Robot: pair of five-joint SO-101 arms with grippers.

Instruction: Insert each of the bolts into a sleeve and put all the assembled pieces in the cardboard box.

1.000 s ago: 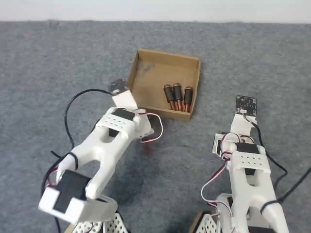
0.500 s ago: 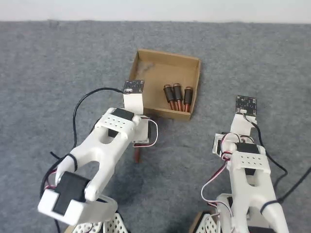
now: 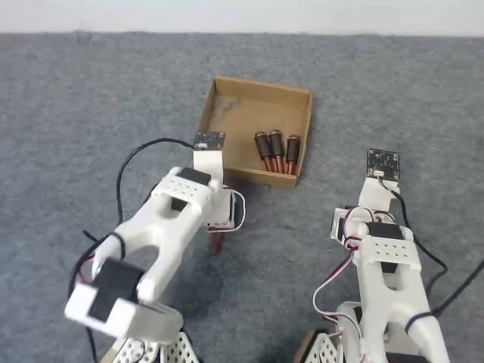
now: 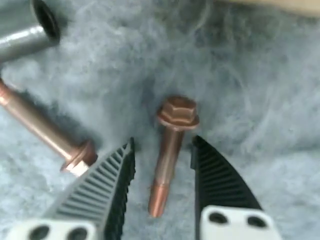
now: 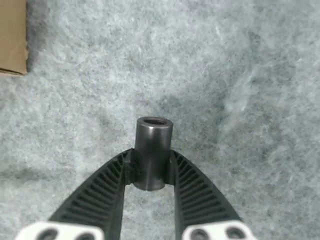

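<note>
Bolt (image 4: 170,150) lies flat on the grey carpet (image 4: 250,75), between the spread jaws of the left gripper (image 4: 163,145), not yet touched. It is judged rigid, light and smooth (prone to rolling); mid-shank is the recommended hold. A sleeve (image 5: 153,150) is clamped by the right gripper (image 5: 150,156).

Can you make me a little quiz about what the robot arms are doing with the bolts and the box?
1. True or false: the right gripper is shut on a dark sleeve.
2. How many assembled pieces lie in the cardboard box? A: two. B: three. C: five.
3. Fill the gap: the open left gripper sits on either side of a copper ____ lying on the grey carpet.

Key
1. True.
2. B.
3. bolt.
</note>
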